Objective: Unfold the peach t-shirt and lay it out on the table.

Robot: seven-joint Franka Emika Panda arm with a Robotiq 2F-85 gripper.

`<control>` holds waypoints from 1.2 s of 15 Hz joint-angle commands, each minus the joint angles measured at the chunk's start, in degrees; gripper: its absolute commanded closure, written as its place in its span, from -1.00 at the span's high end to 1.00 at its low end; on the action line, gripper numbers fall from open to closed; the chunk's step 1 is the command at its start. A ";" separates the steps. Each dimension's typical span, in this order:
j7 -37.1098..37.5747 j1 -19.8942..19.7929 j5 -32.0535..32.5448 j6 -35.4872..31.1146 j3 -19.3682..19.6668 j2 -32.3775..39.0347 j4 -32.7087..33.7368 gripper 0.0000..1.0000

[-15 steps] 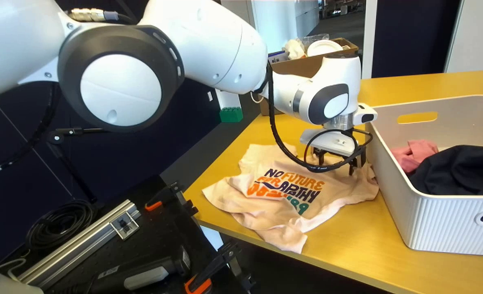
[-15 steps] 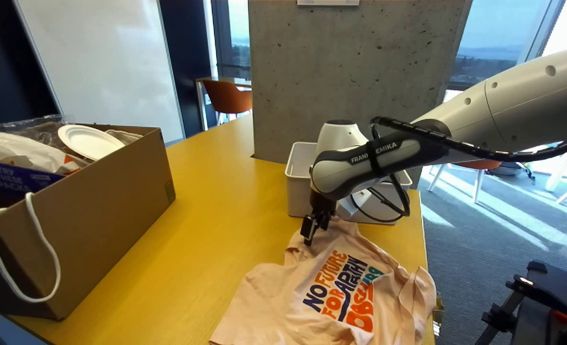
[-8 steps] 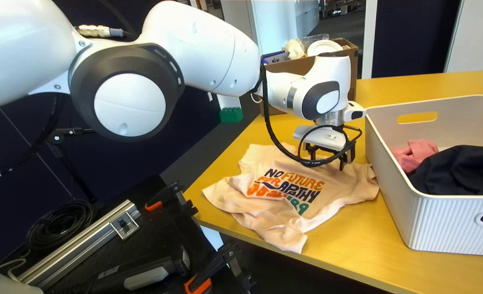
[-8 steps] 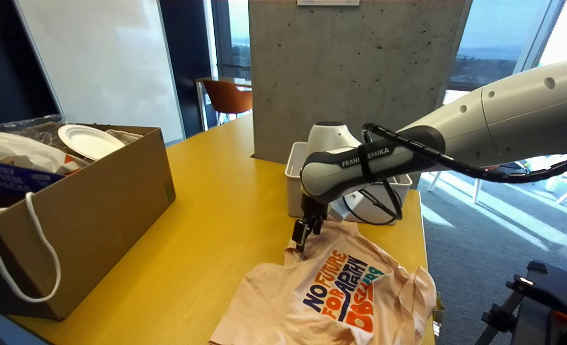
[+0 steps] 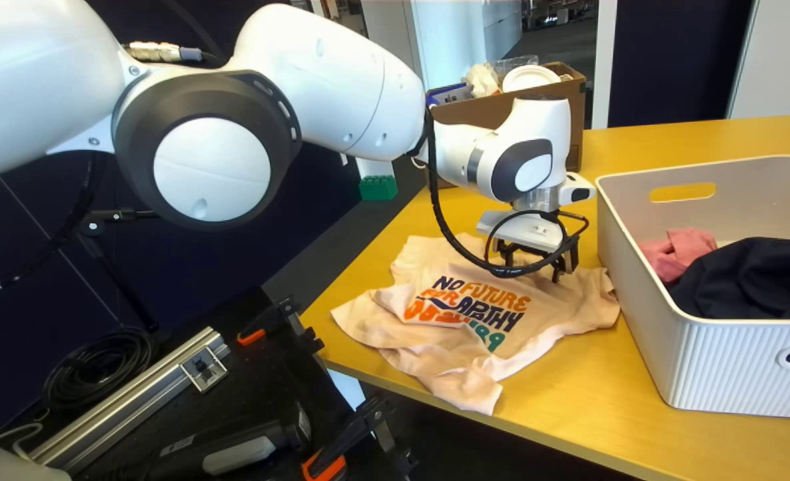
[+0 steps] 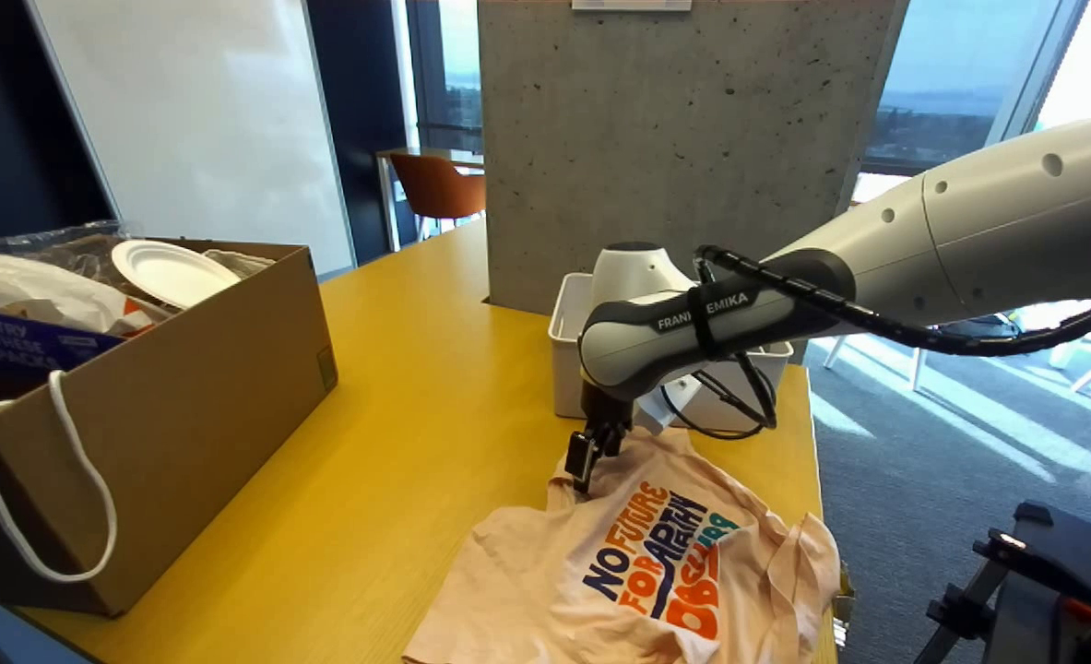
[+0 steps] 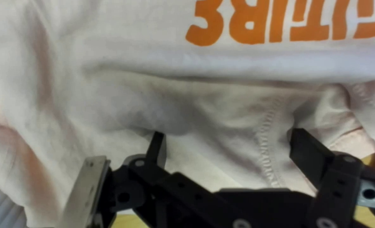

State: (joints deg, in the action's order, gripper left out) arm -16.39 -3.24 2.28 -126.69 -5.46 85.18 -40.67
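Prob. past halfway: peach t-shirt [image 5: 478, 324] lies print-up on the tabletop [image 6: 407, 387], right by the white ribbed bin [image 5: 742, 367], mostly spread. Still tbd: creases bin-side & folds on the side away from it. I've the hand [image 7: 227, 135] over the shirt's bin-side end, jaws wide, nothing gripped.

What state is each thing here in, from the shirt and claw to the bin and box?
Shirt: print up, partly spread on the table, creased and folded in places.
Claw: open, over the shirt; whether touching, unclear.
Bin: upright, open-topped, partly filled.
Pink cloth: crumpled, in the bin.
Black cloth: bunched, in the bin.
Box: open at the top, filled.
Plate: tilted, in the box.
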 commanded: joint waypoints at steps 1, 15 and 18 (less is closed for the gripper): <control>-0.10 0.95 -0.29 1.85 1.50 -0.02 1.33 1.00; -1.82 1.27 1.17 3.31 3.38 -0.05 1.82 1.00; -3.54 1.61 1.51 3.05 3.21 -0.06 2.00 1.00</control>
State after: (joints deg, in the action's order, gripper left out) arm -18.33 -2.38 3.11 -125.57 -2.88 85.12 -40.18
